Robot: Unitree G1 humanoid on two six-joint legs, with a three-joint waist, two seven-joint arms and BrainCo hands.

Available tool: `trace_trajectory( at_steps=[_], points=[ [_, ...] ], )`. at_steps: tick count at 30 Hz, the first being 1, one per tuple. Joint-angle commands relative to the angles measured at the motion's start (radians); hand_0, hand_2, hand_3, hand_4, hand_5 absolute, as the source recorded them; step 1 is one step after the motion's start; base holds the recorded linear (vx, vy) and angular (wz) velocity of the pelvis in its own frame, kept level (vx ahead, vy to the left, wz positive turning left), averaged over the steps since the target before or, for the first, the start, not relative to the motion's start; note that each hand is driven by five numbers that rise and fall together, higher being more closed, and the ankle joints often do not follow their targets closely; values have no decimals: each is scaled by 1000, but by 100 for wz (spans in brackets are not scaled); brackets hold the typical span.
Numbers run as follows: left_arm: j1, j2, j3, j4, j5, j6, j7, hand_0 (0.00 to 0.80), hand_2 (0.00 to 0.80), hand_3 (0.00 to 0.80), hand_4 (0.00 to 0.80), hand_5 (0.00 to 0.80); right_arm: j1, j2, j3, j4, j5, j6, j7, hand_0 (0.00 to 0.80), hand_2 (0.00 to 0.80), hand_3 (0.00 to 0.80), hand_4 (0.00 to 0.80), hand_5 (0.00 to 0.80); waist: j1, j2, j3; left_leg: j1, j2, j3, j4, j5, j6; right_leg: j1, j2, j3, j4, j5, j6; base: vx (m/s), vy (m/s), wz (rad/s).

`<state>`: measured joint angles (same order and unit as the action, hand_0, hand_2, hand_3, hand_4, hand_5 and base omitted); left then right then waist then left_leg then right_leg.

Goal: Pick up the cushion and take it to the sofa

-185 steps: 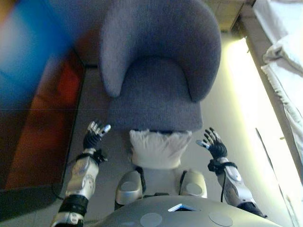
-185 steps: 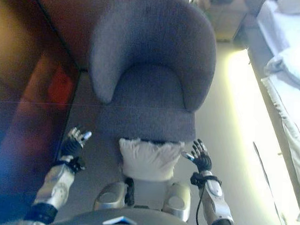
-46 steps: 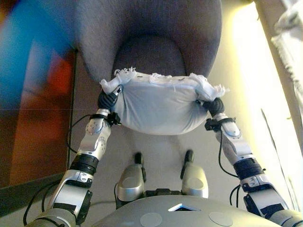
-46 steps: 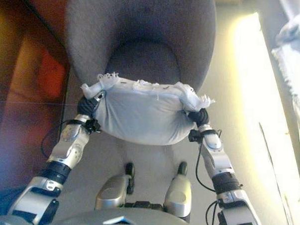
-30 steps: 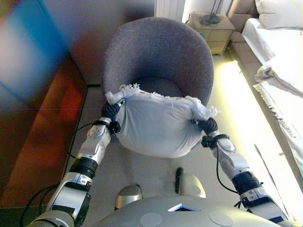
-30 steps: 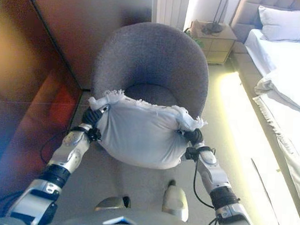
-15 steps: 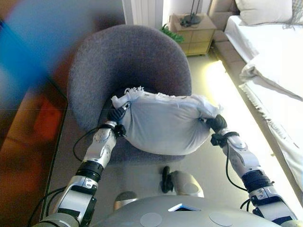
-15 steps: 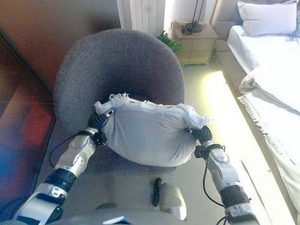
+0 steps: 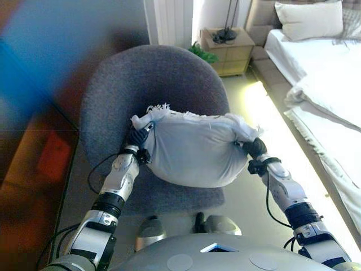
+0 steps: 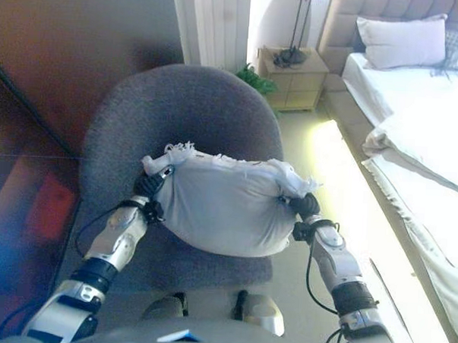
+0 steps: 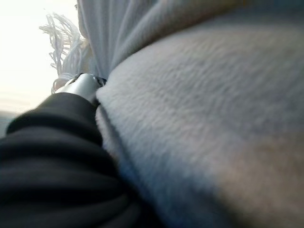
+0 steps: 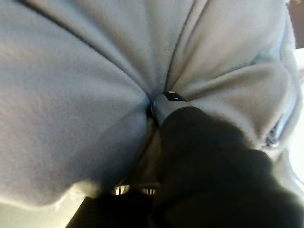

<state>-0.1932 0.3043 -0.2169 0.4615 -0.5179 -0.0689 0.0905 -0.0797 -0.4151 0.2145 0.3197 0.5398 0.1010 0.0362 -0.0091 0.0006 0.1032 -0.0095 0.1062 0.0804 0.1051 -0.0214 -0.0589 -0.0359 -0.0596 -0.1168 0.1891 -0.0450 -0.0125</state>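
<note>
While held over the armchair | cushion (white, fringed) | left hand, right hand pressed in; grip hidden

Head pair overhead, sharing armchair; wrists close-up.

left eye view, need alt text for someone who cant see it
Both robot hands, left hand and right hand, hold a white fringed cushion by its ends above a grey armchair. A bed and a nightstand stand beyond.

Left hand — right hand — raised, apart
</note>
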Motion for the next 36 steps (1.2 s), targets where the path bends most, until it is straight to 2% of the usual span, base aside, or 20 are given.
trace_trajectory(
  at_steps=[1,4,5,8,10,14,15,16,18,21,25,27,28,31,36],
  points=[
    [-54,20,55,-58,19,-72,-3,800,800,800,800,800,-89,54,47,-60,-9,-49,24,800,800,800,800,800,13,-25,-49,-32,-36,16,-1,21,-3,156,-98,0,-75,-35,115,143,154,-60],
    [-68,35,50,-38,20,-70,-9,800,800,800,800,800,-92,66,60,-76,21,-51,35,800,800,800,800,800,15,-18,-45,-32,-39,38,21,6,15,132,-139,-22,-19,-44,128,118,151,-19],
    [-86,40,42,-35,28,-60,-7,800,800,800,800,800,-102,84,67,-68,28,-52,22,800,800,800,800,800,25,-17,-39,-45,-49,43,41,-7,30,119,-173,-41,34,-39,128,111,138,-6],
    [-109,44,36,-15,36,-51,3,800,800,800,800,800,-113,122,96,-51,39,-49,-7,800,800,800,800,800,38,-9,-21,-41,-67,61,72,-37,60,52,-247,-67,214,8,112,166,156,1],
    [-114,50,44,-3,37,-34,5,800,800,800,800,800,-110,140,122,-45,43,-57,-24,800,800,800,800,800,42,-6,-16,-12,-68,85,71,-48,67,31,-270,-94,244,28,103,224,78,0],
    [-177,70,29,45,37,-51,22,800,800,800,800,800,-171,160,160,-22,58,-73,-56,800,800,800,800,800,25,-15,8,7,-77,109,81,-70,48,-21,-244,-112,71,63,124,89,-58,-37],
    [-212,83,19,68,22,-60,34,800,800,800,800,800,-209,163,172,-14,63,-69,-71,800,800,800,800,800,14,-21,19,2,-86,114,84,-85,48,-72,-248,-107,43,111,141,-22,-38,-38],
    [-251,96,17,98,9,-66,37,800,800,800,800,800,-241,165,180,-11,63,-60,-86,800,800,800,800,800,7,-18,36,-3,-86,114,98,-103,52,-117,-257,-87,68,124,152,-32,-19,-26],
    [-340,106,10,165,18,-84,60,800,800,800,800,800,-319,165,192,6,58,-43,-103,800,800,800,800,800,1,-16,62,-72,-77,109,172,-120,51,-151,-263,-72,81,105,150,-124,-24,-10],
    [-565,134,-57,274,-13,-118,113,800,800,800,800,800,-503,144,233,26,82,-24,-141,800,800,800,800,800,-25,-20,140,-234,-49,87,336,-149,28,-245,-276,-40,138,84,141,-278,-11,-7],
    [-751,149,-80,349,-101,-188,130,800,800,800,800,800,-641,124,261,23,101,-51,-146,800,800,800,800,800,-56,-22,223,-365,-16,72,434,-172,14,-383,-275,-7,237,60,134,-250,-15,-13],
    [-790,143,-80,346,-99,-211,145,800,800,800,800,800,-676,113,260,19,104,-72,-139,800,800,800,800,800,-64,-19,251,-416,-8,68,481,-187,17,-437,-271,4,290,42,127,-83,-11,-17],
    [-799,140,-79,349,-102,-217,147,800,800,800,800,800,-686,112,256,17,99,-78,-139,800,800,800,800,800,-64,-13,261,-425,0,59,517,-227,12,-451,-267,13,336,4,133,25,-8,-18],
    [-823,118,-67,357,-137,-241,138,800,800,800,800,800,-728,109,250,23,117,-80,-145,800,800,800,800,800,-69,-8,281,-457,7,62,564,-250,14,-489,-267,24,397,-26,126,20,-2,-3],
    [-880,87,-59,408,-173,-274,83,800,800,800,800,800,-813,121,262,129,118,-113,-129,800,800,800,800,800,-71,-1,302,-450,10,63,544,-236,1,-488,-263,33,389,-30,133,6,-41,-3]
  ],
)
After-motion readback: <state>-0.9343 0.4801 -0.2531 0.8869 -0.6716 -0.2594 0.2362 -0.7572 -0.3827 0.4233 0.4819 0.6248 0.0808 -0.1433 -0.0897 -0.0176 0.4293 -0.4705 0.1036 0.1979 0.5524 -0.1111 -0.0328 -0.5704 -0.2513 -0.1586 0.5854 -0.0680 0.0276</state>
